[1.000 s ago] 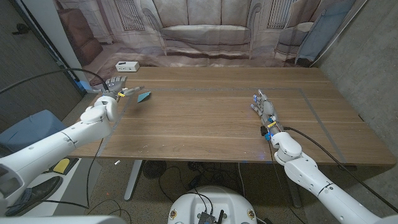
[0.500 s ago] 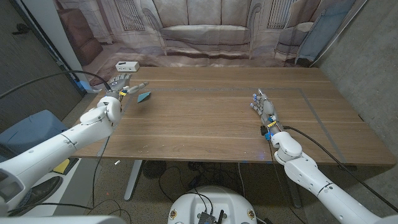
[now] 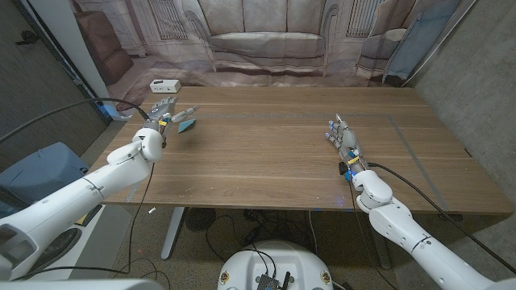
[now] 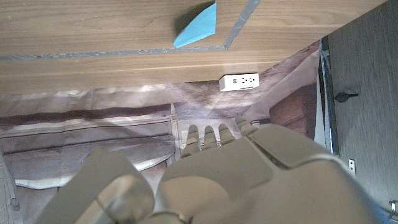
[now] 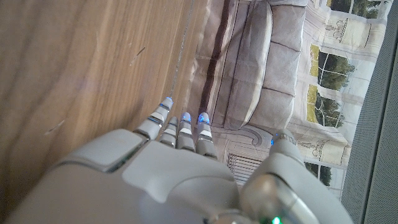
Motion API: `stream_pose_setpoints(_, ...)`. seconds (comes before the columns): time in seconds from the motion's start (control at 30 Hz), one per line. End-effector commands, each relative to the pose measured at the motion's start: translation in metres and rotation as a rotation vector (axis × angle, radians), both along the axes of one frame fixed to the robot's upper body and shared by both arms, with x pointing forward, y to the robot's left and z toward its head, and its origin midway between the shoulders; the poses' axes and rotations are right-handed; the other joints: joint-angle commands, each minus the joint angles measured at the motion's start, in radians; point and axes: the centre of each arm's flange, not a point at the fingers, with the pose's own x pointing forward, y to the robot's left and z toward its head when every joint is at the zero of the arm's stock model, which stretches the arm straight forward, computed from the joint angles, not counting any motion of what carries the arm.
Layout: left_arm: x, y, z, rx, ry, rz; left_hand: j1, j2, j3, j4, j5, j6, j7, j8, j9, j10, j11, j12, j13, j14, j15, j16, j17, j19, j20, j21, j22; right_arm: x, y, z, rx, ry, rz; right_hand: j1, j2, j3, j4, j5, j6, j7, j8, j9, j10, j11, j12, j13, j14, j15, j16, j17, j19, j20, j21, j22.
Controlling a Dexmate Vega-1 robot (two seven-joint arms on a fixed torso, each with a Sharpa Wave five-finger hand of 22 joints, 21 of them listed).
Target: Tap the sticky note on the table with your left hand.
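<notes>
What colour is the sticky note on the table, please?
Light blue; the sticky note shows best in the left wrist view.

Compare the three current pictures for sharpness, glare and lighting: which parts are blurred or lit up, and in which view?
Head view: evenly lit, sharp, soft sheen on the wooden table. Left wrist view: the left hand up close is blurred, the blue sticky note crisp. Right wrist view: the right hand is soft, its fingertips glow blue.
</notes>
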Motion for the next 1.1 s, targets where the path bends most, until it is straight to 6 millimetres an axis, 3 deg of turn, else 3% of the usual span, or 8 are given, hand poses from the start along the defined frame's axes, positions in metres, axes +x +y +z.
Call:
stream_pose_setpoints(0.03, 0.003, -0.02, -0.008, -0.083, -0.02, -0.122, 0.012, -0.002, 0.0, -0.004, -0.003, 0.012, 0.004, 0.001, 0.002, 0.008, 0.0, 0.002, 0.002, 0.0, -0.003, 0.001, 0.0, -0.051, -0.011, 0.001, 0.001, 0.003, 0.0, 0.001, 0.063, -0.044, 0.058, 0.004, 0.007, -0.002, -0.001, 0.003, 0.003, 0.001, 0.005, 0.004, 0.007, -0.003, 0.003, 0.004, 0.009, 0.006, 0.004, 0.002, 0.017, 0.002, 0.001, 0.005)
stream_pose_setpoints(0.8, -0.007, -0.045, -0.008, -0.262, -0.128, -0.351, 0.029, 0.007, 0.004, -0.014, -0.012, 0.063, 0.019, 0.005, 0.001, 0.078, 0.011, 0.012, 0.0, 0.061, 0.003, 0.005, -0.001, -0.02, 0.005, -0.004, 0.0, 0.002, -0.005, 0.02, -0.014, -0.106, 0.033, 0.005, 0.006, -0.004, -0.002, 0.003, 0.015, 0.002, 0.009, 0.004, 0.023, -0.007, 0.008, 0.004, 0.026, 0.0, 0.009, 0.002, 0.033, -0.003, 0.005, 0.005)
stream_pose_setpoints(1.1, -0.005, -0.062, -0.019, -0.325, -0.149, -0.408, 0.037, 0.012, 0.006, -0.019, -0.016, 0.087, 0.026, 0.006, 0.001, 0.105, 0.018, 0.015, -0.001, 0.083, 0.01, 0.005, -0.001, -0.002, 0.007, -0.004, -0.001, -0.001, -0.008, 0.021, -0.02, -0.114, 0.056, 0.005, 0.006, -0.004, -0.002, 0.003, 0.018, 0.002, 0.01, 0.004, 0.025, -0.006, 0.009, 0.004, 0.028, -0.002, 0.01, 0.002, 0.037, -0.003, 0.006, 0.005)
